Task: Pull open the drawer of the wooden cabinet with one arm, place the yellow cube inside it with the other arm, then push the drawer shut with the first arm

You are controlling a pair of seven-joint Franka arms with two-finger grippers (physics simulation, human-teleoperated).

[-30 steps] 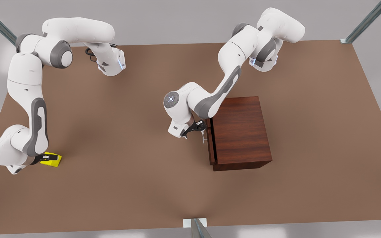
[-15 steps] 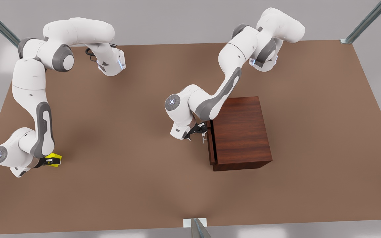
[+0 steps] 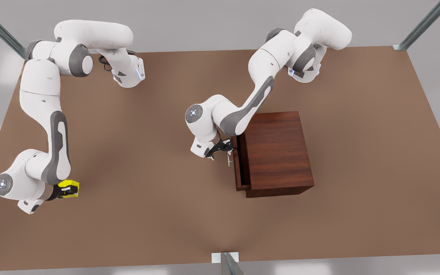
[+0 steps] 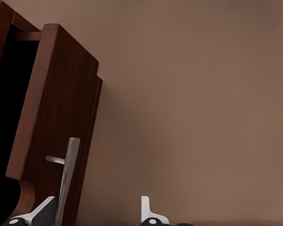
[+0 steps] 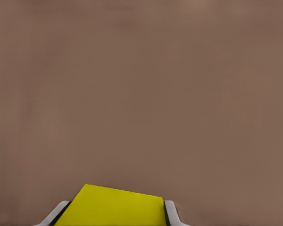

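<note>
Now, drawer (image 3: 238,165): partly pulled out of the wooden cabinet (image 3: 279,152), interior dark.
Left pincer (image 3: 225,147): fingers spread around the silver handle (image 4: 66,181).
Right pincer (image 3: 64,190): clamps the yellow cube (image 3: 69,189) above the table (image 3: 147,160).

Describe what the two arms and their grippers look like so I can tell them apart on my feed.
They look identical: white rounded segments with grey joint covers, a small lit blue-white ring on each wrist cap, and blue lights at the bases. The left gripper and right gripper are black, with pale fingertip pads in the wrist views. A black cable loops at one base.
</note>
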